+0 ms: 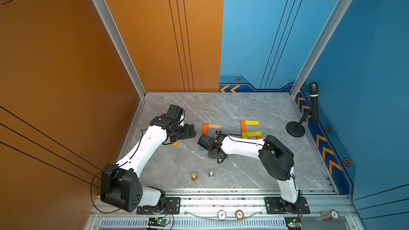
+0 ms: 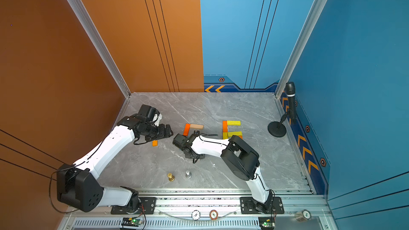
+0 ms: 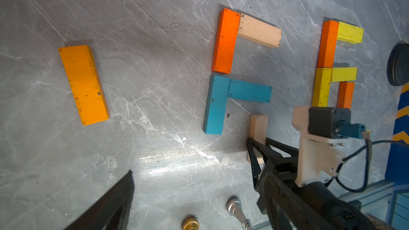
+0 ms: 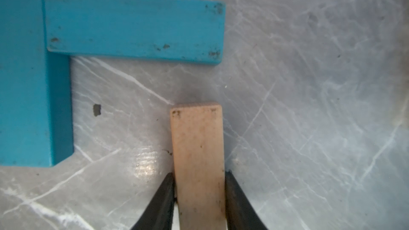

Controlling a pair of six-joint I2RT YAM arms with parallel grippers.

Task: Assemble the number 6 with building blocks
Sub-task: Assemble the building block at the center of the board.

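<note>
The held tan plank (image 4: pixel 197 133) lies lengthwise between the fingers of the right hand (image 4: pixel 199 173), which is closed against both its long edges. It seems to rest flat on the tabletop (image 4: pixel 309 107). Its far end stops short of the teal crossbar (image 4: pixel 132 27), roughly in line with that bar's right end, so it looks meant as the right wall of the 6's lower loop.

To do this well, ease the plank away until its end meets the crossbar's near edge. Keep it parallel to the teal upright (image 4: pixel 22 74), then let go and lift straight up so nothing shifts.

The left hand (image 1: pixel 190 132) hangs spread wide and empty, left of the figure.

The blocks are flat painted planks with scuffed corners. An orange upright (image 3: pixel 224 40) and a tan top bar (image 3: pixel 259 30) form the 6's far half. A spare orange plank (image 3: pixel 84 85) lies well to the left.
</note>
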